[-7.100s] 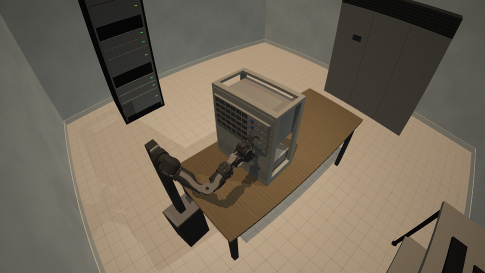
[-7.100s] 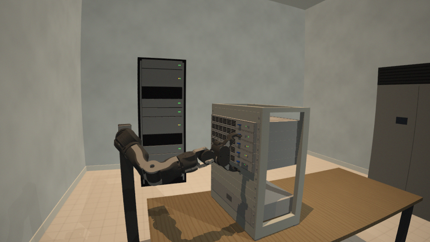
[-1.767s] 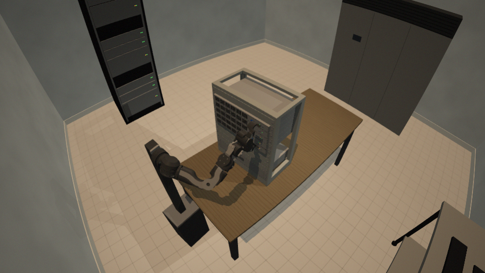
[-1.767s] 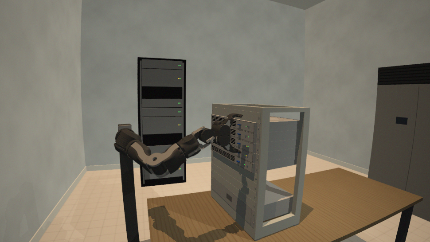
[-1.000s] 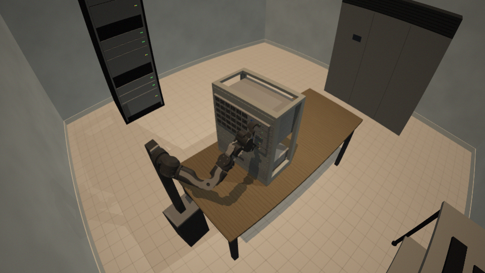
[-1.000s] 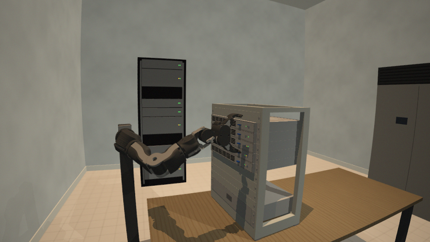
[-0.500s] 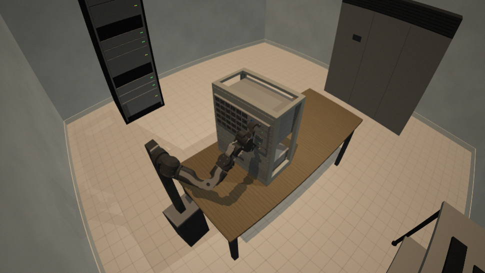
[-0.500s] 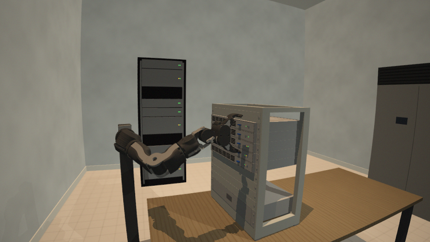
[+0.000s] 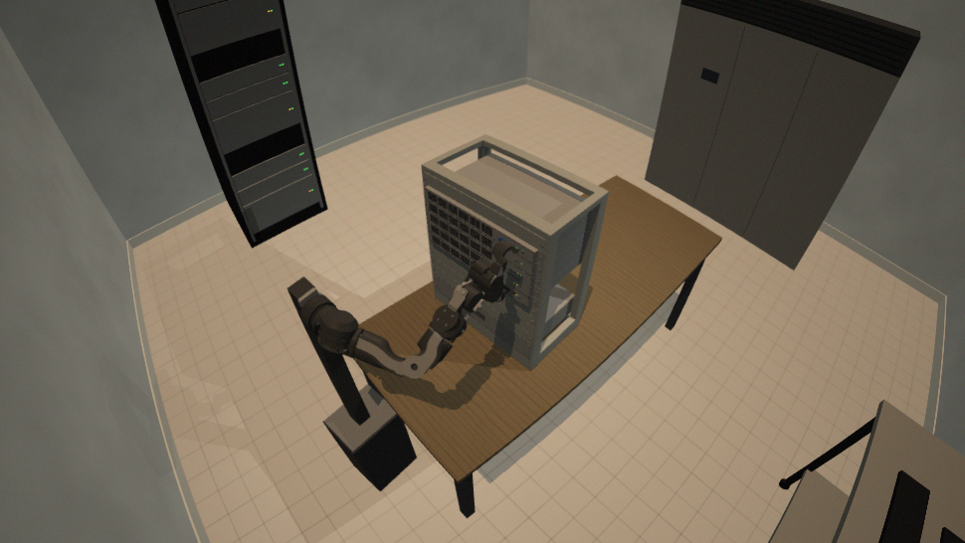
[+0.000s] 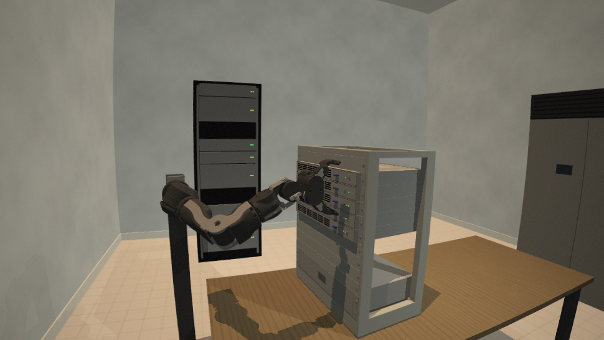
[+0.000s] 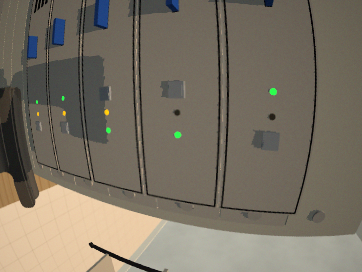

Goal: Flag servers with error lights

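The rack (image 9: 577,214) (image 10: 367,270) stands upright on the table. In the wrist view its five servers show as columns, the top one at the right. The three lower servers show yellow lights (image 11: 106,112) (image 11: 64,113) (image 11: 38,114) beside green ones; the upper two show green only. The locate buttons (image 11: 270,141) (image 11: 175,89) (image 11: 106,93) (image 11: 64,127) (image 11: 38,126) all look grey and unlit. Blue tags (image 11: 102,13) (image 11: 58,31) (image 11: 32,47) stick out slightly; how far is unclear. My gripper (image 10: 337,187) is open and empty, in front of the server faces. One finger shows in the wrist view.
The wooden table (image 9: 648,229) (image 10: 486,270) carries the rack. The arm reaches in from the left and casts shadows on the rack front. A black rack (image 9: 256,141) (image 10: 228,139) stands behind, and a tall grey cabinet (image 9: 756,134) (image 10: 553,202) stands at the right.
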You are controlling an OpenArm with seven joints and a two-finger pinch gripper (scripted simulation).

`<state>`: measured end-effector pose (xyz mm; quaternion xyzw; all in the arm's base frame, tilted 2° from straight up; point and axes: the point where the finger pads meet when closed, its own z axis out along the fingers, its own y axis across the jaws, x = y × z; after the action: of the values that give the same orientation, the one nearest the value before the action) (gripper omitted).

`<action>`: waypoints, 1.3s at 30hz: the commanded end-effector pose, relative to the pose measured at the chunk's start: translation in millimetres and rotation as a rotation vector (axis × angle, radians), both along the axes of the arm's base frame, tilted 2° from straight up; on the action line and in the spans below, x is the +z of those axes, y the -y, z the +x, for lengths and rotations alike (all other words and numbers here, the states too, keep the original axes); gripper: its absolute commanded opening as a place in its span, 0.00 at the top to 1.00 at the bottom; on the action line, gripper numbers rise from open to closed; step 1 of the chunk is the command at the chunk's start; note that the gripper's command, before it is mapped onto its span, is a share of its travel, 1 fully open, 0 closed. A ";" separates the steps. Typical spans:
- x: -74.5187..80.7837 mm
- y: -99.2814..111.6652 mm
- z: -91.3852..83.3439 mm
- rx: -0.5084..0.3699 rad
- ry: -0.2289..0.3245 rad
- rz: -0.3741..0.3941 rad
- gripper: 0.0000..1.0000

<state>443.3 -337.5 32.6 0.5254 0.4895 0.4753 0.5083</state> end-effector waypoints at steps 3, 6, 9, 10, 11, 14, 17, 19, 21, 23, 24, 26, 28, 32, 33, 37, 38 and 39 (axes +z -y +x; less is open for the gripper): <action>-0.2 -0.9 0.6 0.004 -0.006 0.000 0.00; 4.4 -0.9 0.8 0.003 -0.007 0.000 0.00; 18.6 -1.4 1.4 0.003 -0.007 0.000 0.00; 24.0 -1.6 1.6 0.003 -0.007 0.000 0.00; 29.2 -1.8 1.9 0.003 -0.007 0.000 0.00; 40.3 -2.2 2.4 0.004 -0.007 0.000 0.00; 43.0 -2.6 2.4 0.004 -0.007 -0.001 0.00; 43.0 -2.7 2.4 0.004 -0.006 -0.001 0.00; 43.0 -2.7 2.4 0.004 -0.006 -0.001 0.00; 43.0 -2.7 2.4 0.004 -0.006 -0.001 0.00; 43.0 -2.7 2.4 0.004 -0.006 -0.001 0.00; 43.0 -2.7 2.4 0.004 -0.006 -0.001 0.00; 43.0 -2.7 2.4 0.004 -0.006 -0.001 0.00; 43.0 -2.7 2.4 0.004 -0.006 -0.001 0.00; 43.0 -2.7 2.4 0.004 -0.006 -0.001 0.00; 43.0 -2.7 2.4 0.004 -0.006 -0.001 0.00; 43.0 -2.7 2.4 0.004 -0.006 -0.001 0.00; 43.0 -2.7 2.4 0.004 -0.006 -0.001 0.00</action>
<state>445.3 -335.7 76.2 0.5258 0.4896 0.4759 0.5073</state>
